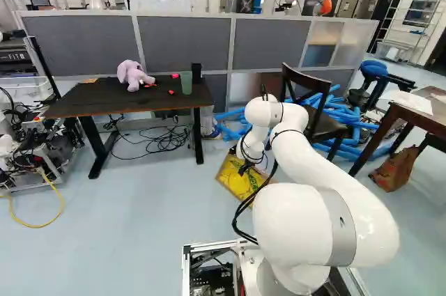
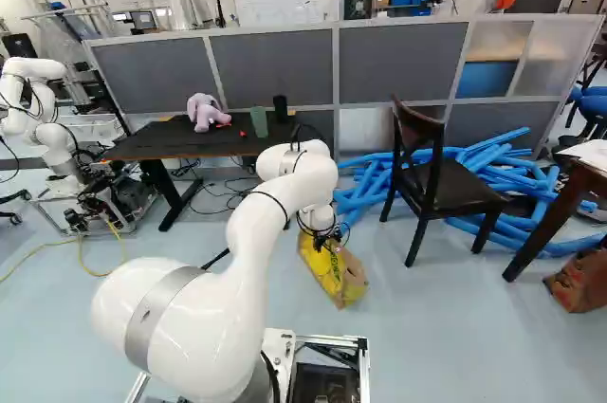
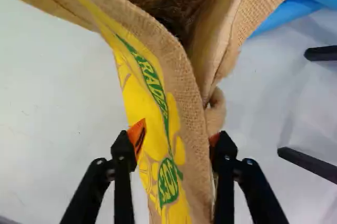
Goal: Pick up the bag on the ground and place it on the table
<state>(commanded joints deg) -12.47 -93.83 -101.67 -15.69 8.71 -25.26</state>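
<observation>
Bag [image 1: 239,179] on the floor, below the wrist, near the chair [image 2: 446,196] and the blue tubes [image 2: 365,196]; mouth open, yellow printed side showing. The destination table [image 1: 83,106] is farther ahead, with a plush toy [image 1: 132,75] and a green cup [image 1: 186,82] on it.

End effector [image 3: 175,144]: fingers spread, one to each side of the bag's rim and printed wall. Orange pad [image 3: 138,135] lies close against the printed side; the opposite pad is partly behind the rim. No firm pinch evident, though contact is hard to judge.

Risks, as judged. Closing here may crumple the loose wall and catch only a shallow fold; that fold could slip out once the bag's weight comes on. A hold on one side would let the bag hang tilted, mouth gaping, contents possibly spilling. Swinging sideways while low could snag the chair or tubes. At the table, too little lift would drag the bag's bottom into the edge; a careless set-down might knock the cup or toy.

Arm pose: reaching forward from the base, forearm extended, wrist bent over so the end effector points down at the bag, low above the floor.
</observation>
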